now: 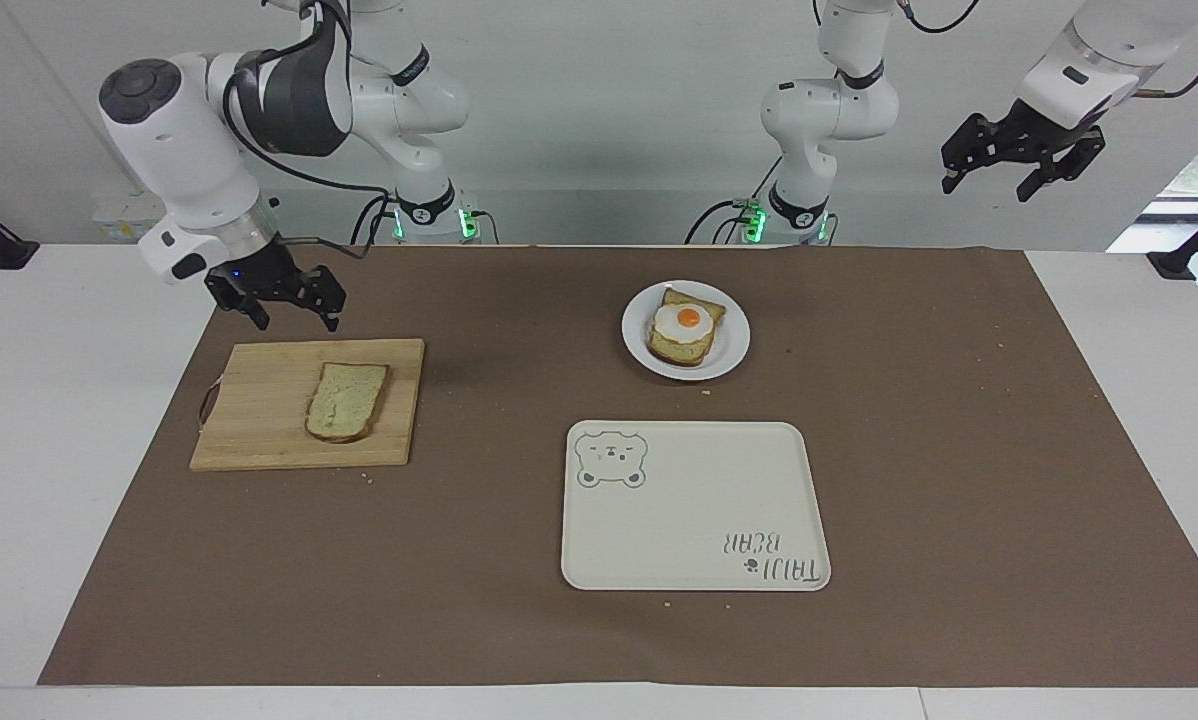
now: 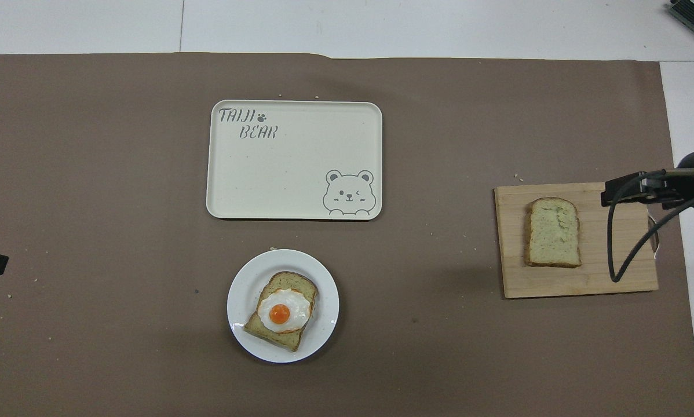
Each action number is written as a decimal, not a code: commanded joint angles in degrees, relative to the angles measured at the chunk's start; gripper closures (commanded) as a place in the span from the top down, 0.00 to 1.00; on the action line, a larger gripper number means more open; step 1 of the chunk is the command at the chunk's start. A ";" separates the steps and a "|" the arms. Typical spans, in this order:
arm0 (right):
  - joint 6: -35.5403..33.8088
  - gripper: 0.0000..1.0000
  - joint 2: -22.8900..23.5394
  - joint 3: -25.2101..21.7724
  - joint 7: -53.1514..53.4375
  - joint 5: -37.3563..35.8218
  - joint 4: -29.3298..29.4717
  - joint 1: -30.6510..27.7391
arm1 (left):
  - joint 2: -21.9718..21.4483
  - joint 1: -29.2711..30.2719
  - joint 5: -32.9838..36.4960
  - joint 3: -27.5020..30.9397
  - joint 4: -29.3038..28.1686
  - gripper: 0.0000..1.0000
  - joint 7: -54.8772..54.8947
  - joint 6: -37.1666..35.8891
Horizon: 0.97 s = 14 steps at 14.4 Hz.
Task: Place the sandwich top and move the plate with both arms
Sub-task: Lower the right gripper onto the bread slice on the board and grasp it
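While the sandwich top [image 1: 347,401] lies flat on the cutting board [image 1: 259,420] near the right arm's end of the table, the right gripper [image 1: 279,305] is held spread and empty above the board's half away from the robots. An egg-topped slice [image 1: 683,327] is carried by the plate [image 1: 729,350] toward the robots' edge. The bear tray [image 1: 694,520] lies bare. The left gripper [image 1: 1009,170] waits, spread, raised over the left arm's end.

Wooden cutting board [image 1: 304,405], glossy white plate [image 1: 731,350].
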 commanded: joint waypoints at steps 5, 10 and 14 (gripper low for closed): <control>17.80 1.00 3.60 0.30 -7.58 -0.34 -14.75 -5.45 | -1.00 0.25 0.65 -0.23 -0.89 1.00 -0.19 -0.53; 24.06 0.85 7.21 0.21 -8.02 -0.34 -19.07 -6.68 | -1.00 0.25 0.65 -0.23 -0.89 1.00 -0.19 -0.53; 26.53 0.00 8.53 0.30 -9.08 0.09 -21.27 -7.92 | -1.00 0.25 0.65 -0.23 -0.89 1.00 -0.19 -0.53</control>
